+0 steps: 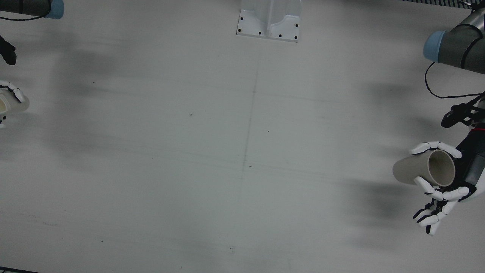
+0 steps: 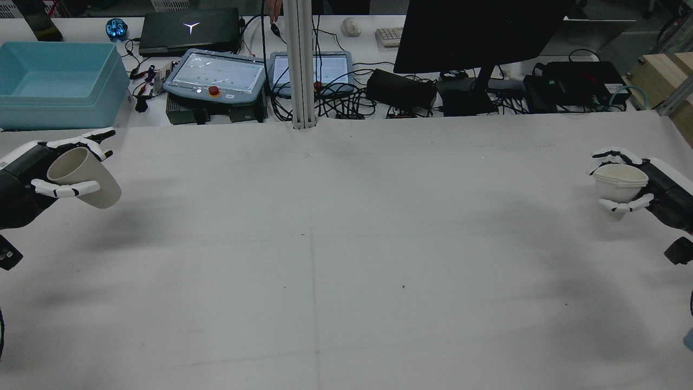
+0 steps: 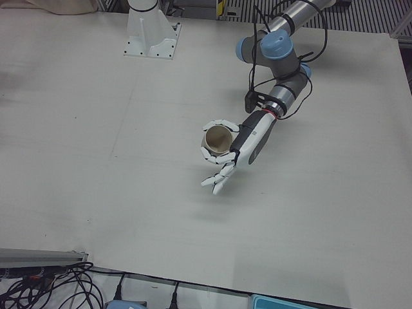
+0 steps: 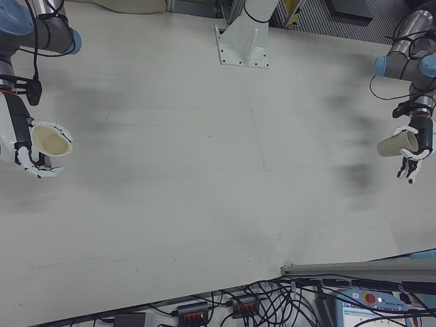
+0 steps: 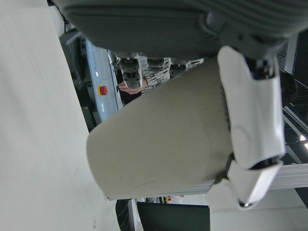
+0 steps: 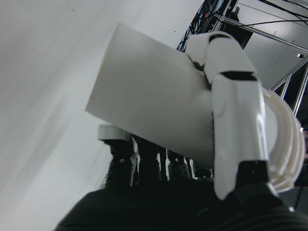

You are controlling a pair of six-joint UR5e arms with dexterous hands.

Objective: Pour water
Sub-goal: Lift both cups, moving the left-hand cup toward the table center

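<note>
My left hand (image 2: 30, 179) is shut on a beige paper cup (image 2: 86, 181) and holds it tilted above the table's left side, its mouth turned toward the palm. The same hand (image 1: 451, 189) and cup (image 1: 420, 170) show at the right of the front view, and in the left-front view (image 3: 219, 138). My right hand (image 2: 658, 187) is shut on a white cup (image 2: 620, 181) with a layered rim, held above the table's far right side. That cup also shows in the right-front view (image 4: 51, 139). The two cups are far apart. I see no water.
The white table (image 2: 346, 260) lies between the hands. A white pedestal base (image 1: 269, 21) stands at its robot-side edge. Beyond the far edge are a metal post (image 2: 299, 65), control pendants (image 2: 216, 78), cables, a monitor (image 2: 476, 32) and a blue bin (image 2: 57, 84).
</note>
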